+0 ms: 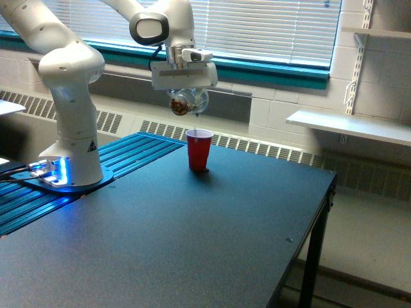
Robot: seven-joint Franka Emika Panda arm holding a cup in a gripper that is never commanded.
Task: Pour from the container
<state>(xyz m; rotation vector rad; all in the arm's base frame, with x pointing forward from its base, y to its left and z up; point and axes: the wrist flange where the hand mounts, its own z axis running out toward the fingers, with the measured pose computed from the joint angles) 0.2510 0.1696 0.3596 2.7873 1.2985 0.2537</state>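
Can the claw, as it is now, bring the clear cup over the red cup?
Probably yes. The claw holds the clear cup in open air just above the red cup, and nothing stands between them.
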